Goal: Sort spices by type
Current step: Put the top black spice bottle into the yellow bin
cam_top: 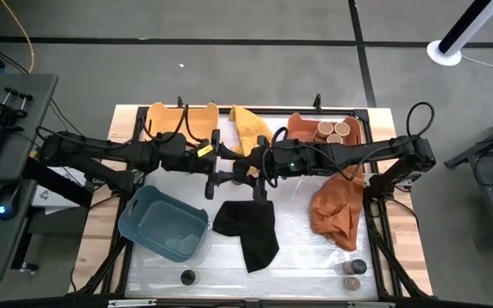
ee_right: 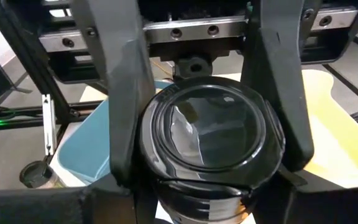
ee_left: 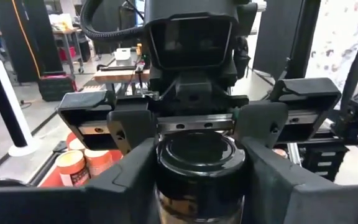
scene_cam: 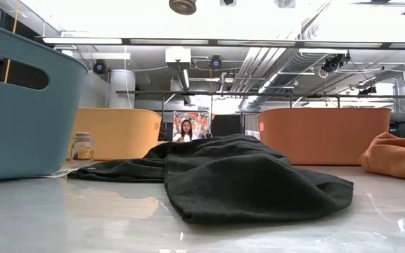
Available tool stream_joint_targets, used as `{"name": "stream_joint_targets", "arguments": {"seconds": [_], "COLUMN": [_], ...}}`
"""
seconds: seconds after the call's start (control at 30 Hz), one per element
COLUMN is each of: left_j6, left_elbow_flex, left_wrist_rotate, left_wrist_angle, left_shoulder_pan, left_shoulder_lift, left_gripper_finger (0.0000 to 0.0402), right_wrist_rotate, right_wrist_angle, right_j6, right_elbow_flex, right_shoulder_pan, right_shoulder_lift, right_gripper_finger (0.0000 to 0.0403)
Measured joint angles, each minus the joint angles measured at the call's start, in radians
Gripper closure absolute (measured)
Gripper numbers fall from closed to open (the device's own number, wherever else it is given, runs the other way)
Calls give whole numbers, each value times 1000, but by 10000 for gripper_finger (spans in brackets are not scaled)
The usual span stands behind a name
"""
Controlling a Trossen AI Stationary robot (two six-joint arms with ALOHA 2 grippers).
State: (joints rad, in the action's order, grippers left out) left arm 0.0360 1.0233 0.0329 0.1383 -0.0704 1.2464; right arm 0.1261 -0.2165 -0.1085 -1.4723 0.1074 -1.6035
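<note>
Both grippers meet above the middle of the table, the left gripper (cam_top: 226, 162) and the right gripper (cam_top: 255, 162) facing each other. Between them is a black-lidded spice jar (ee_left: 197, 155), hidden in the high view. In the left wrist view my left gripper (ee_left: 197, 186) is shut on its body. In the right wrist view the lid (ee_right: 207, 134) faces the camera. Tan-lidded jars (cam_top: 334, 131) stand in the coral tray (cam_top: 302, 127). Two jars (cam_top: 354, 274) stand near the table's near right corner, and a dark-lidded jar (cam_top: 187, 276) stands at the near edge. My left gripper pinches the jar's body (ee_left: 197, 202) between its two fingers (ee_left: 126, 177), coming level from the table's left. The jar is lifted clear of the table, lid facing up. My right gripper meets the jar from the table's right, level; its fingers (ee_left: 132, 124) stand against the sides of the lid (ee_left: 166, 146).
A blue tray (cam_top: 163, 224) sits near left, a yellow tray (cam_top: 178, 120) far left. A black cloth (cam_top: 248, 231) lies below the grippers, a rust-orange cloth (cam_top: 336, 210) to the right and a yellow cloth (cam_top: 248, 127) at the far edge. A person shows beyond the table (scene_cam: 186, 130).
</note>
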Motion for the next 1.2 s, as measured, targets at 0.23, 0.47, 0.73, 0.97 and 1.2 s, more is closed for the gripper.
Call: {"name": "stream_joint_targets", "arguments": {"seconds": [0.23, 0.47, 0.73, 0.97, 1.2], "left_j6": [13, 61, 108, 106, -197], "left_elbow_flex": [0, 0, -2, -60, -396], "left_wrist_rotate": [-3, 49, 226, 541, 799], "left_wrist_angle": [-3, -22, -200, -372, -170], "left_shoulder_pan": [0, 11, 76, 161, 284], "left_shoulder_lift": [-1, -27, -157, -330, -493], "left_gripper_finger": [242, 242, 242, 242, 242], "right_wrist_rotate": [-8, 80, 141, 203, 212], "right_wrist_angle": [1, 4, -28, -70, -87], "right_j6": [9, -34, -49, -55, -101], "right_elbow_flex": [0, 0, 0, 0, 0], "right_shoulder_pan": [0, -1, -4, -10, -18], "right_shoulder_lift": [0, 2, 19, 26, 26], "right_gripper_finger": [221, 102, 56, 56, 55]}}
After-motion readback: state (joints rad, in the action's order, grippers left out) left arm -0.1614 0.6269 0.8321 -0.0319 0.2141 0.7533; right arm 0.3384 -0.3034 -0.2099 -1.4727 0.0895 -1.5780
